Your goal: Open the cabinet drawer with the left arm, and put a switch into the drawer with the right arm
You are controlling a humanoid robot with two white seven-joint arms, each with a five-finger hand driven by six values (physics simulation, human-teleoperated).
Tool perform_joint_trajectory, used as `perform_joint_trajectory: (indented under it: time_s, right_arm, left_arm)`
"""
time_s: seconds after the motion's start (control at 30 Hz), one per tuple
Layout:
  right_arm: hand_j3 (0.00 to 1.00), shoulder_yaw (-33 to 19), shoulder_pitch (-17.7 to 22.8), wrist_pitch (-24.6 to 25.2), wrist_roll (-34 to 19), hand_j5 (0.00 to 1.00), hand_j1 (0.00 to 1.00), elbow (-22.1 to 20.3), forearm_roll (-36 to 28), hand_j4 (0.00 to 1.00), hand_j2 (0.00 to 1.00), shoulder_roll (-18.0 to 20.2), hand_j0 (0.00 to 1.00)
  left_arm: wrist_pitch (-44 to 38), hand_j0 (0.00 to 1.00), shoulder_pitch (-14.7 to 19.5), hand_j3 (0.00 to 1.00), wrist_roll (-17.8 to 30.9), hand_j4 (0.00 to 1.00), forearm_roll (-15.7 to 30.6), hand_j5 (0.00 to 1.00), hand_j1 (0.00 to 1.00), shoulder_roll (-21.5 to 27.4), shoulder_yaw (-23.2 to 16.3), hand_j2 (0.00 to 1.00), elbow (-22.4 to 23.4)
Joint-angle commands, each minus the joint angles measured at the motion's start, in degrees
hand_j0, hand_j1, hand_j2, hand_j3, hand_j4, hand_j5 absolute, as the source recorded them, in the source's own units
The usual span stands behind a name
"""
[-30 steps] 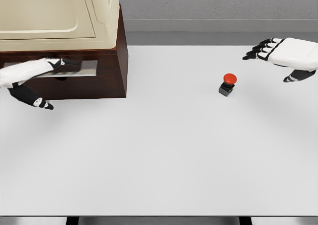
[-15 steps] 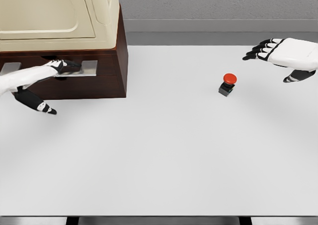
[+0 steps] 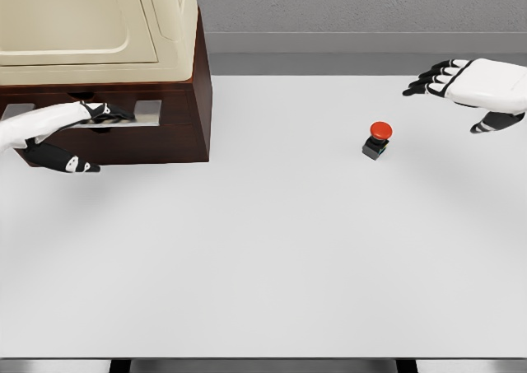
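The white counter [image 3: 272, 249] carries a dark wooden cabinet [image 3: 177, 130] at its far left; the left robot hand [image 3: 78, 130] has its fingers curled on the metal drawer handle [image 3: 136, 116]; the right robot hand [image 3: 461, 85] hovers with fingers spread, empty, near the red-capped switch [image 3: 378, 139] standing mid-counter.

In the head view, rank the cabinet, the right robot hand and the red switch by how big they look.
Largest to smallest as they appear:
1. cabinet, partly cut off by the frame
2. right robot hand, also cut at the edge
3. switch
All sit at a similar depth on the table, so the order seems safe.
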State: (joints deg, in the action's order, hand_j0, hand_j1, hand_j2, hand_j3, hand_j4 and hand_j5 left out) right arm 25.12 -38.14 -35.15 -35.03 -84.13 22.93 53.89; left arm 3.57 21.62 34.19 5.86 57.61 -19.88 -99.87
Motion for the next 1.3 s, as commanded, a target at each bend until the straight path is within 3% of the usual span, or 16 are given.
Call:
perform_joint_trajectory:
  time_s: [0.0,0.27,0.37,0.93,1.03,1.13,1.27]
  right_arm:
    - [1.0,0.02,0.0,0.15,0.03,1.0,1.0,0.01,-0.25,1.0,1.0,0.07,1.0]
    - [1.0,0.02,-0.35,0.15,0.03,1.0,1.0,0.01,-0.25,1.0,1.0,-0.02,1.0]
    - [1.0,0.02,-0.44,0.15,0.03,1.0,1.0,0.01,-0.25,1.0,1.0,-0.02,1.0]
    - [1.0,0.46,-0.62,0.15,0.03,1.0,1.0,0.01,0.01,1.0,1.0,-0.45,1.0]
    - [1.0,5.73,-2.55,0.15,0.03,1.0,1.0,0.01,0.54,1.0,1.0,-1.33,1.0]
    - [1.0,7.49,-3.43,0.15,0.03,1.0,1.0,0.98,3.96,1.0,1.0,-3.53,1.0]
    - [1.0,14.08,-8.96,0.15,0.03,1.0,1.0,8.97,5.37,1.0,1.0,-7.4,1.0]
  left_arm:
    - [0.12,0.78,0.0,0.78,0.81,0.78,-7.8,0.78,0.78,0.4,-0.25,0.78,1.09]
    - [3.81,0.78,-0.53,0.78,0.81,0.78,-6.92,0.78,0.78,1.63,-0.25,0.78,0.12]
    - [6.89,0.78,-0.62,0.78,0.81,0.78,-4.2,0.78,0.78,3.74,-0.25,0.78,0.03]
    - [15.85,0.79,-2.64,0.79,0.81,0.79,1.61,0.79,0.79,8.84,-0.25,0.79,-1.11]
    - [17.17,0.79,-2.9,0.79,0.81,0.79,2.57,0.79,0.79,8.93,-0.25,0.79,-1.11]
    - [19.37,0.79,-3.16,0.79,0.81,0.79,4.33,0.79,0.79,10.51,-0.25,0.79,-1.11]
    - [20.51,0.79,-3.6,0.79,0.81,0.79,4.68,0.79,0.79,10.86,-0.34,0.79,-1.11]
